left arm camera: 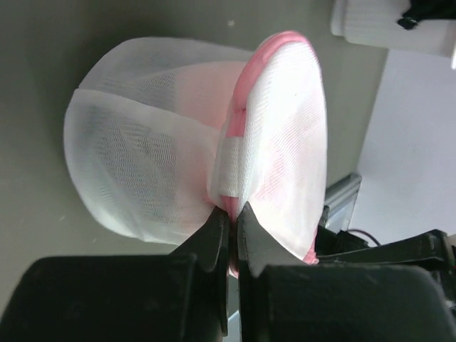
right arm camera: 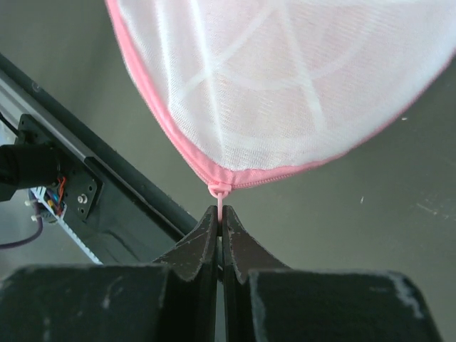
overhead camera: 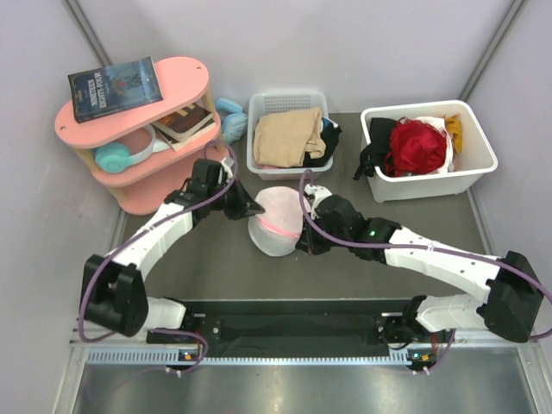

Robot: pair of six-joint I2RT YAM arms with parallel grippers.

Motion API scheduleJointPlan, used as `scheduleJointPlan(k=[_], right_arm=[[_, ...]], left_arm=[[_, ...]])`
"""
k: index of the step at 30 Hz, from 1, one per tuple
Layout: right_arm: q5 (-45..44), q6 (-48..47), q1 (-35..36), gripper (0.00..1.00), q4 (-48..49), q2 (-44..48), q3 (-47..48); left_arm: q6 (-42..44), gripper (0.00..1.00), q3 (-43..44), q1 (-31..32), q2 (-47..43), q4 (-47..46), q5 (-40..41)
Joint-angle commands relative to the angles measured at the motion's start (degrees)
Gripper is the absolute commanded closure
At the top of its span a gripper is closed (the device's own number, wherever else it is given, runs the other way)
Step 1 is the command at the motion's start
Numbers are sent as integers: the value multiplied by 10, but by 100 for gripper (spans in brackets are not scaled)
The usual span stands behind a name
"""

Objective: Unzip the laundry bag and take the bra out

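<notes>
Bulging round, white mesh laundry bag point(overhead camera: 274, 226) has pink trim point(left arm camera: 274, 50).

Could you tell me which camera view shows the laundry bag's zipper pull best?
The right wrist view: the zipper pull is centred, pinched by the right gripper below the laundry bag. The top external view hides it behind that gripper; the left wrist view shows only the bag's mesh and pink trim.
</notes>
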State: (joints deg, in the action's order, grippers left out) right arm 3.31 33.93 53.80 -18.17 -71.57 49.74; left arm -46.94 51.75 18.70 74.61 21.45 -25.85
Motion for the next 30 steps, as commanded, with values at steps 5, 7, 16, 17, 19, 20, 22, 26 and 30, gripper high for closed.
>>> scheduleJointPlan(k=[5,7,16,17,19,20,22,26,30], right_arm=[[-13,-3,15,100,-29,18,31],[-11,4,21,100,-10,0,32],[28,24,72,100,62,-119,93],[35,18,82,100,61,-131,115],[51,10,90,100,60,-165,135],[56,4,97,100,61,-174,151],[76,-1,103,100,64,-198,165],[92,-8,111,100,60,-228,205],[95,-6,112,100,67,-227,206]], left_arm=[[98,49,145,-2,87,-19,-30],[98,34,143,-2,76,31,11],[21,21,-17,-2,-123,131,103],[7,20,-30,-2,-145,136,106],[-34,19,-63,-2,-204,135,108],[-48,19,-74,-2,-222,129,107],[-71,19,-105,-2,-263,122,105],[-107,19,-138,-2,-283,102,98],[-112,20,-140,-2,-266,71,85]])
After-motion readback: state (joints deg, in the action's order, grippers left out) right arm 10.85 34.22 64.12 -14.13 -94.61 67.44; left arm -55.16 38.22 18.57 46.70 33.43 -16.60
